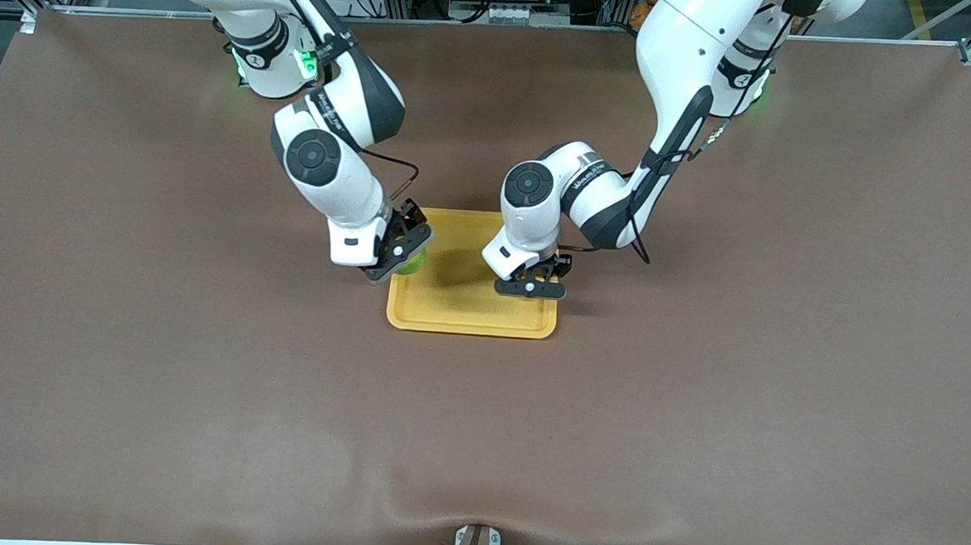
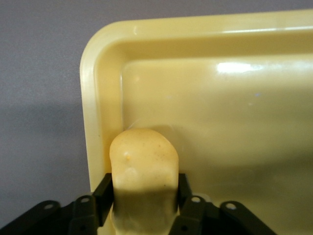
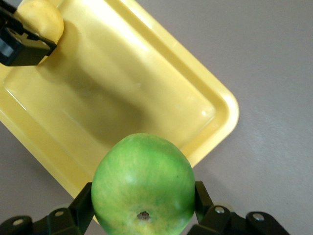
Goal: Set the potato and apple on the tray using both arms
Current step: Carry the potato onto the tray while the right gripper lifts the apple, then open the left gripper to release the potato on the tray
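My left gripper is opening around the yellow-orange potato and letting it go low over the yellow tray, near the rim at the left arm's end. In the left wrist view the black fingers are at the potato's sides above the tray's floor, close to a corner. My right gripper is shut on the green apple over the tray's rim at the right arm's end. The right wrist view shows the apple, stem dimple up, the tray below, and the potato in the left gripper.
The tray lies at the middle of a brown table cover. Both arms reach down over the tray from the table's robot edge. The tray's middle is bare between the two grippers.
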